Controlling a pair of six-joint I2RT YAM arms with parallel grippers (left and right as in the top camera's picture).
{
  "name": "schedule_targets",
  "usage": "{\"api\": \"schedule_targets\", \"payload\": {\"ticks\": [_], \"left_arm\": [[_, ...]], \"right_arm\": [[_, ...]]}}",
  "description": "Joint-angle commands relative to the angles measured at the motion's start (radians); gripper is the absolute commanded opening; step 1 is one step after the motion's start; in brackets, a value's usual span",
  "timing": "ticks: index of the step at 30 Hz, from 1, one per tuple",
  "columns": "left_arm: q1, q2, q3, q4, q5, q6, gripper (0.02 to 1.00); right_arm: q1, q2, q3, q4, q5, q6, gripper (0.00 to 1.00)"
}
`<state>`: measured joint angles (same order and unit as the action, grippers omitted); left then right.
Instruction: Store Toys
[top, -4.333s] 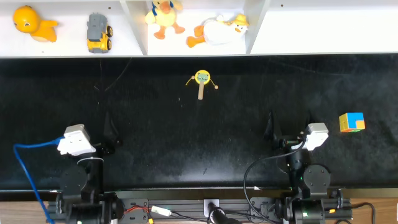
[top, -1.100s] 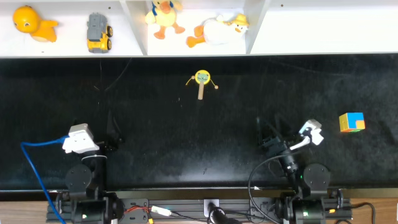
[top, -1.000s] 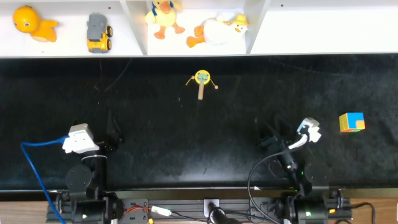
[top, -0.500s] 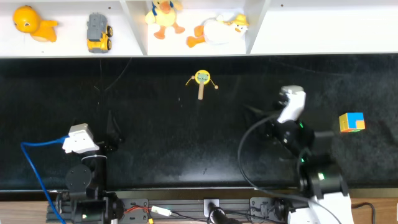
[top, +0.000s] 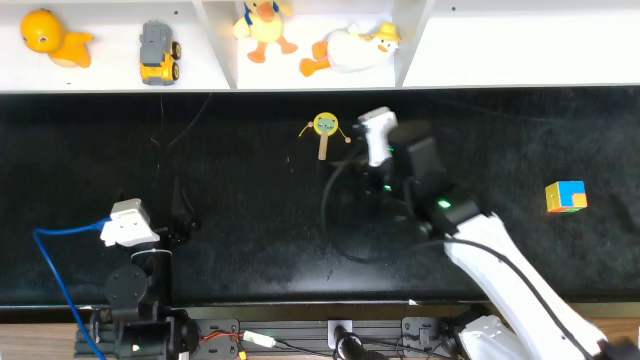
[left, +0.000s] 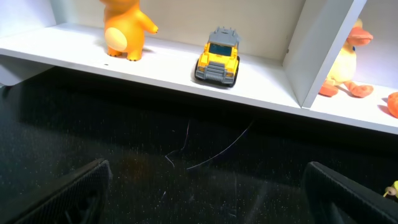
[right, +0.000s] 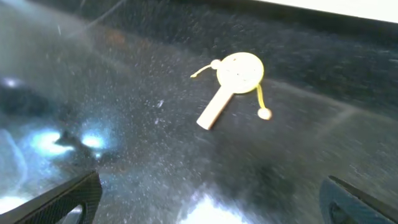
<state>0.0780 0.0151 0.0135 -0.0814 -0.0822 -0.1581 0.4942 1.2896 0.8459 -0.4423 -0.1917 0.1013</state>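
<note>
Black mat (top: 250, 230) covers the table. My right arm is stretched from its near-right base diagonally to the far middle. My right gripper (right: 208, 208) has its jaws spread wide and grips nothing. The yellow rattle drum (right: 233, 84), with a wooden handle, lies flat on the mat just ahead of it, near the white shelf (top: 500, 50). My left arm is folded at the near left. My left gripper (left: 205, 199) is also spread wide, facing the yellow toy truck (left: 219, 56) on the shelf. A multicoloured cube (top: 565, 196) sits at the right, well apart.

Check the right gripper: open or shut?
Open. The right gripper shows both fingers wide apart; the rattle drum lies free on the table.
</note>
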Motion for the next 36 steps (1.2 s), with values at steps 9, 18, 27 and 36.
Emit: {"api": "schedule_targets", "payload": {"ticks": [9,18,27,36], "left_arm": [[-0.007,-0.012,-0.005,0.002,0.013,-0.004,0.998],[-0.007,-0.012,-0.005,0.002,0.013,-0.004,0.998],[-0.007,-0.012,-0.005,0.002,0.013,-0.004,0.998],[-0.007,-0.012,-0.005,0.002,0.013,-0.004,0.998]], "right_arm": [[0.091,0.268,0.126,0.006,0.109,0.154,0.934],[0.169,0.410,0.218,-0.007,0.180,0.263,0.871],[0.182,0.584,0.419,-0.168,0.265,0.343,0.853],[0.181,0.740,0.590,-0.227,0.270,0.390,0.884]]}}
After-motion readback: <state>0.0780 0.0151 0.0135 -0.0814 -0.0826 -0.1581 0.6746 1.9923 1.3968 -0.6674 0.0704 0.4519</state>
